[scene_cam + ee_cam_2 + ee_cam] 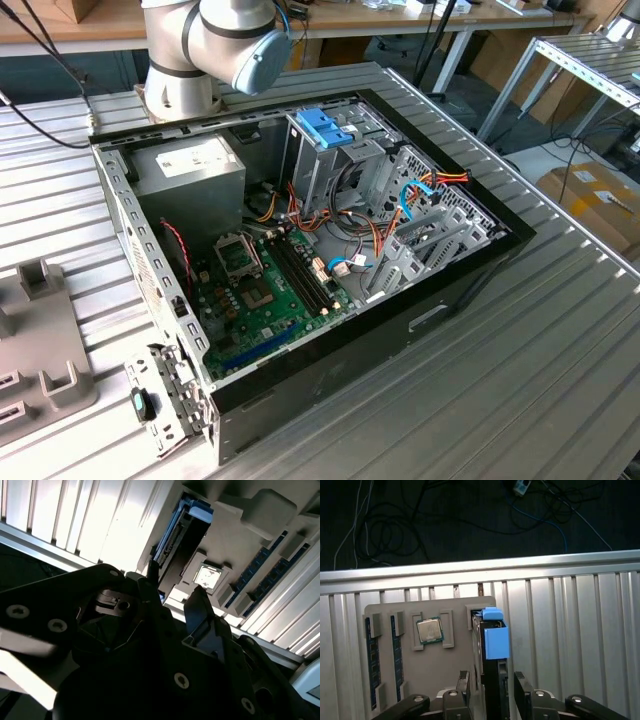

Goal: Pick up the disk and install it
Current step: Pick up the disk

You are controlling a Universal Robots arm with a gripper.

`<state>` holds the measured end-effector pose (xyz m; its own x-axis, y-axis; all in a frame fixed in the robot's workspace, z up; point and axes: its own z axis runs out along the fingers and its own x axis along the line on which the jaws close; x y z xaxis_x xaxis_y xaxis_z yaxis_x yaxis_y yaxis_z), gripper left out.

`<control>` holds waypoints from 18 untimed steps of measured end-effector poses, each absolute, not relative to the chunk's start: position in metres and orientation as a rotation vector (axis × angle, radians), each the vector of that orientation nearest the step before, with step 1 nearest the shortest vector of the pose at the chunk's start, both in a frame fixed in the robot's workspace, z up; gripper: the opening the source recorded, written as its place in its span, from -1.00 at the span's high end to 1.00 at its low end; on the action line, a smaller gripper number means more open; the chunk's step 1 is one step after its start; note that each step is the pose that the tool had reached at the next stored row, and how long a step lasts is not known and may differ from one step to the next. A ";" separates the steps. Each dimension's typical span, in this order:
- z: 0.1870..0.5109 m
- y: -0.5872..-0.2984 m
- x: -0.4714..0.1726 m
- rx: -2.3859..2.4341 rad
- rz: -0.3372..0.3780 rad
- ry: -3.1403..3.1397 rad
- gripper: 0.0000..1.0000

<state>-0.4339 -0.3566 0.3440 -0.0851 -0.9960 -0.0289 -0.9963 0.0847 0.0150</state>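
Observation:
The disk [492, 645] stands on edge in a slot of a grey holder tray [455, 611], with its light-blue carrier rail on top. My gripper [493, 692] is open. Its two dark fingers [464, 687] straddle the near end of the disk, one on each side, with small gaps showing. In the second wrist view the same disk [181, 535] lies just beyond the fingertips [151, 575] of the gripper [172, 597]. The open computer case [470, 270] sits on the ribbed metal table in the exterior view, with the arm's base behind it.
The holder tray also carries a processor chip [429, 630] and memory sticks [370, 660]. The tray's edge [40, 360] shows at the exterior view's left. Inside the case are a metal drive cage with a blue latch [325, 128], a grey power supply [190, 165] and loose cables [375, 235].

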 end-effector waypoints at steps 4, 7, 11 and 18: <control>0.337 -0.357 -0.434 -2.117 0.048 2.305 0.04; 0.332 -0.357 -0.434 -2.117 0.048 2.305 0.04; 0.331 -0.356 -0.434 -2.117 0.048 2.305 0.04; 0.328 -0.353 -0.434 -2.118 0.048 2.305 0.04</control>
<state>-0.4338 -0.3531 0.3279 -0.0849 -0.9960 -0.0288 -0.9963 0.0845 0.0151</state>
